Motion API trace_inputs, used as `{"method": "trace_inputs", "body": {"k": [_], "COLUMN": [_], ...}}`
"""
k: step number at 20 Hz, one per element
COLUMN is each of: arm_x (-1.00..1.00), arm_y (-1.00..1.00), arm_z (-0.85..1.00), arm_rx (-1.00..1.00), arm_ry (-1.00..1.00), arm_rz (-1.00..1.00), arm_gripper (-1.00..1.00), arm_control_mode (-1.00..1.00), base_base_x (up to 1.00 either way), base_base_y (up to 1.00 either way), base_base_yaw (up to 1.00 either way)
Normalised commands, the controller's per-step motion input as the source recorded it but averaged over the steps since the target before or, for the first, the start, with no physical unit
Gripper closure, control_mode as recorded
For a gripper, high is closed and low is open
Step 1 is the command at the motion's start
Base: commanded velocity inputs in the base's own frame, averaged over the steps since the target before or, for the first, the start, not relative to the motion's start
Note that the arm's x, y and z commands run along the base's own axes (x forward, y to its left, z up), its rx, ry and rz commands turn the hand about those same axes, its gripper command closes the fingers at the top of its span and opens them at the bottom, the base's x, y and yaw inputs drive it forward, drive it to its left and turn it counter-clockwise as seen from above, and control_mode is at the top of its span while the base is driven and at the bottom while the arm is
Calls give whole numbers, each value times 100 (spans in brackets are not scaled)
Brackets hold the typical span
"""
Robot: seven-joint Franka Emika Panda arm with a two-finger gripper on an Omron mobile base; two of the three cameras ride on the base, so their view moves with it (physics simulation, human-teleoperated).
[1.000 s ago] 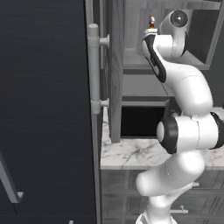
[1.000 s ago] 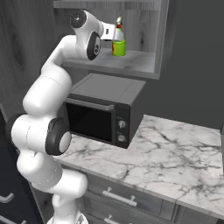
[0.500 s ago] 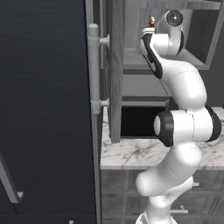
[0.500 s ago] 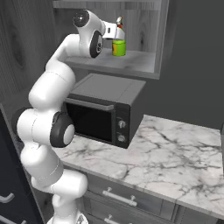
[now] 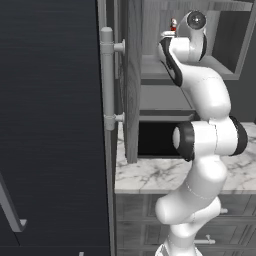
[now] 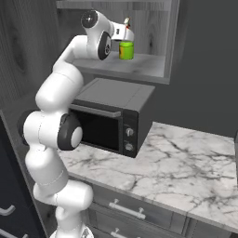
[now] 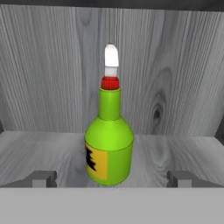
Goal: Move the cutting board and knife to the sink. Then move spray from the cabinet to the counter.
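The spray (image 7: 109,144) is a green bottle with a yellow label and a red-and-white nozzle. It stands upright on the shelf of the cabinet (image 6: 144,65). My gripper (image 7: 112,179) is open, with one fingertip (image 7: 41,178) on each side of the bottle's neck and a clear gap to both. In the right base view the gripper (image 6: 125,37) sits in front of the neck of the spray (image 6: 126,51). The left base view shows the spray's nozzle (image 5: 173,23) past my wrist. The cutting board, knife and sink are out of view.
A black microwave (image 6: 111,116) stands on the marble counter (image 6: 186,162) right under the niche. A dark fridge (image 5: 50,125) with a long grey handle (image 5: 106,75) stands close on the left. The niche's wood-grain back wall (image 7: 175,65) is just behind the bottle.
My arm has reached further into the niche, bringing the hand up to the spray. The jaws have stayed open and the bottle has not moved.
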Motion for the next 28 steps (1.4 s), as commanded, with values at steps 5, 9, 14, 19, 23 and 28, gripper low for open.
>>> {"method": "trace_inputs", "body": {"k": [5,9,14,19,23,28], "arm_x": [19,18,12,16,22,24], "arm_y": [-10,-11,-8,-3,0,0], "arm_z": [-1,-5,-8,-4,0,0], "arm_rx": [0,0,0,0,0,0], "arm_ry": [0,0,0,0,0,0], "arm_rz": [0,0,0,0,0,0], "arm_gripper": [-100,-100,-100,-100,-100,-100], "arm_control_mode": [-100,-100,-100,-100,-100,-100], "base_base_x": [0,0,0,0,0,0], "base_base_y": [0,0,0,0,0,0], "base_base_yaw": [0,0,0,0,0,0]}}
